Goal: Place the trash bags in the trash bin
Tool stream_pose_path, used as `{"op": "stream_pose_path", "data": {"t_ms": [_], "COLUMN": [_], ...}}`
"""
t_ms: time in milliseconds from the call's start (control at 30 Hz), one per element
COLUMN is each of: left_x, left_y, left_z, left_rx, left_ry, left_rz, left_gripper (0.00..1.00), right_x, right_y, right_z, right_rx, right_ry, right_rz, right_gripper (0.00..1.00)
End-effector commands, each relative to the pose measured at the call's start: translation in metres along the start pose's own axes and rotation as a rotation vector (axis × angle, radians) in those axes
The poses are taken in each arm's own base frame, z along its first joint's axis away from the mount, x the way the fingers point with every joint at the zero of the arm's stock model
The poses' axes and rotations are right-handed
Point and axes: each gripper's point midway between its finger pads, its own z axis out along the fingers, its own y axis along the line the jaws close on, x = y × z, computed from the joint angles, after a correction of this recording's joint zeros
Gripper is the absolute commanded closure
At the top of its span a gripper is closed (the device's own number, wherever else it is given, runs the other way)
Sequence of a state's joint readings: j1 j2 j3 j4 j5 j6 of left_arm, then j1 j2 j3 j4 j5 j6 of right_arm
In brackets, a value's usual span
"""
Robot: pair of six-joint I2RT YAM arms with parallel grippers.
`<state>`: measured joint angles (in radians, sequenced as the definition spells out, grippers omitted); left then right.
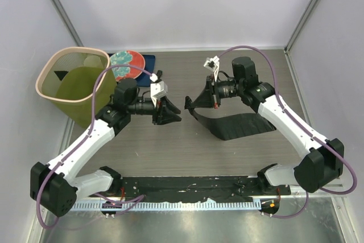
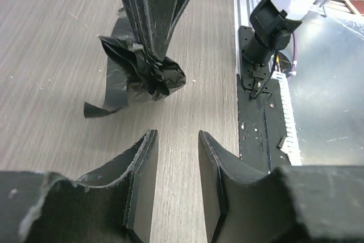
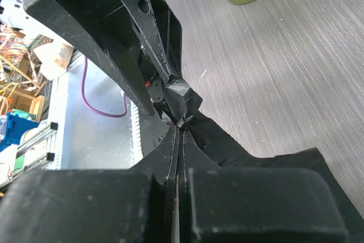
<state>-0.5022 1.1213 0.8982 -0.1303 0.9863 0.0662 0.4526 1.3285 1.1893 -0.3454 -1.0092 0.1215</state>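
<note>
Here, right gripper [image 1: 189, 104] clenches the trash bag [image 1: 239, 126]; left gripper [image 1: 178, 114] stands released.

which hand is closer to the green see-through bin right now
Left. The left hand sits to the right of the olive-green see-through plastic bin; the right hand is farther right, pinching the black plastic bag.

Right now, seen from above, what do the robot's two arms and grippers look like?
The left arm and right arm are white tubes joined by black joints. A purple cable loops along each. The left gripper and right gripper are black with flat wedge-shaped fingers, and a small white block sits by each wrist.
</note>
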Motion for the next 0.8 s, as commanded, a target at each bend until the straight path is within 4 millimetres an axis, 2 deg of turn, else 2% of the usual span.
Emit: {"op": "stream_pose_path", "data": {"t_ms": [0,100,367,567,767], "left_x": [-0.043,-0.060,-0.076,-0.069,-0.052], "left_y": [0.003,0.002,0.002,-0.002,-0.011], "left_z": [-0.005,-0.004,0.001,0.004,0.002], "left_rx": [-0.052,-0.047,-0.020,0.016,0.058], "left_ry": [-0.104,-0.150,-0.184,-0.161,-0.126], "left_rz": [0.062,0.064,0.043,0.042,0.070], "left_gripper": [0.62,0.63,0.61,0.64,0.60], "right_x": [-0.015,-0.012,-0.007,-0.009,-0.009], "right_y": [0.026,0.027,0.031,0.033,0.035], "right_z": [-0.003,-0.002,0.001,0.000,-0.001], "right_rx": [-0.087,-0.092,-0.104,-0.108,-0.114], "right_ry": [-0.047,-0.041,-0.029,-0.034,-0.032], "right_rz": [-0.046,-0.040,-0.046,-0.049,-0.048], "right_gripper": [0.99,0.99,0.99,0.99,0.99]}}
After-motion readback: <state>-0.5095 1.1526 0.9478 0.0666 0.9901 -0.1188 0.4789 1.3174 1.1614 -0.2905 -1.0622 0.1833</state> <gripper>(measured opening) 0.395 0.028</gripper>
